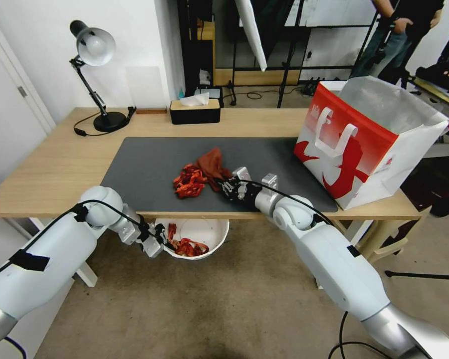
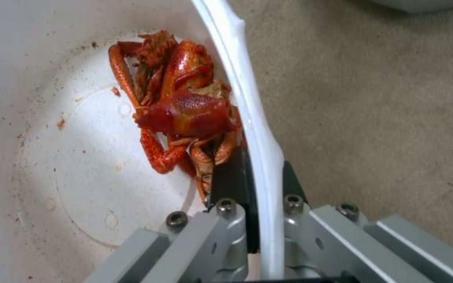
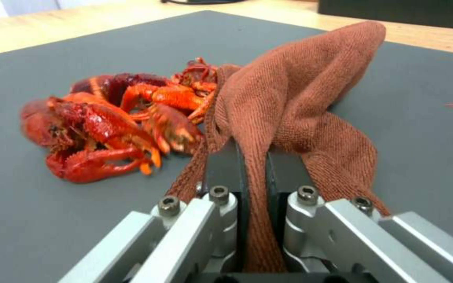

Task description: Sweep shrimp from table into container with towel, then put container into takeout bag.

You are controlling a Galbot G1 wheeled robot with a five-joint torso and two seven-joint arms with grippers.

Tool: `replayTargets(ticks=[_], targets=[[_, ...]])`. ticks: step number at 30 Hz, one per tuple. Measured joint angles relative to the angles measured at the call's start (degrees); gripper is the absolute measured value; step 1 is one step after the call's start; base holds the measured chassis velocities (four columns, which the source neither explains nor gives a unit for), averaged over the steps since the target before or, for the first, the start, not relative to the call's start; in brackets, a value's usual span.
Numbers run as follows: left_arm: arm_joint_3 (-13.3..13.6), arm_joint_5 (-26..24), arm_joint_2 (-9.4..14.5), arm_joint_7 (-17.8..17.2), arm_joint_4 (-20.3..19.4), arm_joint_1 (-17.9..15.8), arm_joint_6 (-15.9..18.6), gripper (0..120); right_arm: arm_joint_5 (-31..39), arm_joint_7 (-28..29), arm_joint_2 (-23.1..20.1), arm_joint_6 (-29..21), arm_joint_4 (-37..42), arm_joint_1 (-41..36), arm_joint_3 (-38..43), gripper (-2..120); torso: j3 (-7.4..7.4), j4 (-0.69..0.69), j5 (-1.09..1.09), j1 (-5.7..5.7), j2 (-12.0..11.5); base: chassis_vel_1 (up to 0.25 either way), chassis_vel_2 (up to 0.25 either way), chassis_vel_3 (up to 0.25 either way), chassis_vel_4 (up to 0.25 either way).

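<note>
A heap of red-orange shrimp (image 1: 188,181) (image 3: 111,122) lies on the dark mat of the table (image 1: 60,164). Right beside it is the rust-brown towel (image 1: 213,165) (image 3: 289,102), with my right gripper (image 1: 228,188) (image 3: 255,157) shut on its fold. Below the table's front edge my left gripper (image 1: 163,240) (image 2: 255,184) is shut on the rim of the white container (image 1: 212,230) (image 2: 250,102). Some shrimp (image 1: 187,246) (image 2: 182,110) lie inside the bowl. The red and white takeout bag (image 1: 369,144) stands open at the table's right end.
A black tissue box (image 1: 194,110) and a desk lamp (image 1: 96,80) stand at the table's back. Carpet floor lies under the container. A person stands in the room behind the bag.
</note>
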Motion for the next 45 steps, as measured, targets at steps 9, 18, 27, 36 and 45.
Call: replayTargets(ticks=[9,18,27,36,45], targets=[[0.0,0.0,0.0,0.0,0.0,0.0,0.0,0,0.0,-1.1,-0.5,0.0,1.0,-0.7,-0.3,4,0.00,0.00,0.00,0.00,0.0,0.000,0.000,0.000,0.000],[0.0,-0.1,0.1,-0.1,0.5,-0.3,0.0,0,-0.2,-2.6,-1.4,0.3,2.3,-1.7,-0.6,4,0.00,0.00,-0.01,0.00,0.0,0.000,0.000,0.000,0.000],[0.0,-0.6,0.6,-0.1,0.8,-0.9,-0.1,0,-0.4,-4.8,-2.8,0.8,5.4,-4.7,-0.1,4,0.00,0.00,-0.01,0.00,0.0,0.000,0.000,0.000,0.000],[-0.1,-1.1,1.3,-0.1,0.6,-0.9,-0.2,0,-0.4,-5.5,-3.4,0.9,7.3,-6.6,0.4,4,0.00,0.00,-0.01,0.00,0.0,0.000,0.000,0.000,0.000],[-0.5,-1.4,2.2,-0.1,0.2,0.0,-0.3,0,-0.5,-6.1,-4.1,0.9,9.5,-8.3,0.7,4,0.00,0.00,-0.01,0.01,0.0,0.000,0.000,0.000,0.000]])
